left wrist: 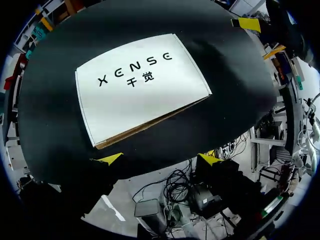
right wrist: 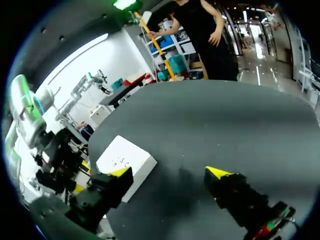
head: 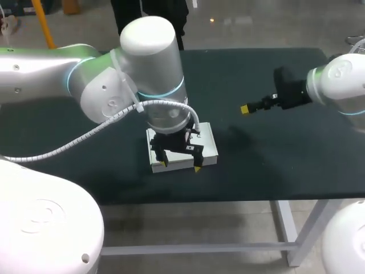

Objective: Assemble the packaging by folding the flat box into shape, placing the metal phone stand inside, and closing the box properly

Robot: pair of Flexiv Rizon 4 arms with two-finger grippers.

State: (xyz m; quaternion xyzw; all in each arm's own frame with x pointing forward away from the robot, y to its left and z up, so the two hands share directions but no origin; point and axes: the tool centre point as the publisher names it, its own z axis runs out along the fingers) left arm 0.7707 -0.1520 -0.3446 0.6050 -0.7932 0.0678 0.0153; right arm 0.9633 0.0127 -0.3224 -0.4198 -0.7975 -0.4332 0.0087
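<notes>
A closed white box (head: 209, 145) with dark print on its lid lies flat on the dark table (head: 274, 160), near the front edge. My left gripper (head: 181, 166) hangs just above the box's front side, open, with nothing between its yellow tips. In the left wrist view the box (left wrist: 142, 95) lies ahead of the open gripper (left wrist: 160, 159), a brown cardboard edge showing along its near side. My right gripper (head: 246, 108) hovers open over the table to the right of the box; from its own view (right wrist: 168, 172) the box (right wrist: 125, 160) sits off beside one finger. No metal phone stand is visible.
The table's front edge (head: 228, 200) runs close to the box. My left arm's large wrist housing (head: 154, 68) covers the box's rear part from above. My right arm's yellow tip (left wrist: 248, 23) shows beyond the box in the left wrist view.
</notes>
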